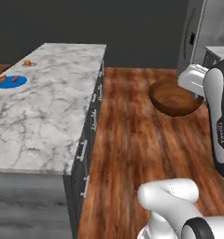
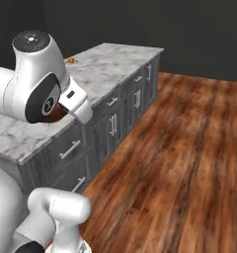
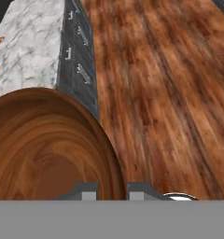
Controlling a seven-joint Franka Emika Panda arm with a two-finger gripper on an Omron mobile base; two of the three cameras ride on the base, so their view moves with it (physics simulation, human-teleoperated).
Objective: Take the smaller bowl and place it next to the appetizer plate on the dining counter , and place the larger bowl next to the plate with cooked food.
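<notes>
Bowl in transit, carried by its rim over the floor.
The tool point(image 3: 112, 189) pinches the brown bowl point(image 1: 175, 99) by one edge, well short of the worktop point(image 1: 44, 116); a jolt could tip or drop it.

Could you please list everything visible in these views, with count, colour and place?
bowl: one, reddish-brown wood, held in the air over the floor
blue plate: one, bright blue with red food, far left of the counter
small plate: one, with orange food, beyond the blue plate
counter: one, white grey-veined marble on a grey base, left
floor: brown wood planks
fridge: one, grey, far right
gripper: one, shut on the bowl's rim
</notes>
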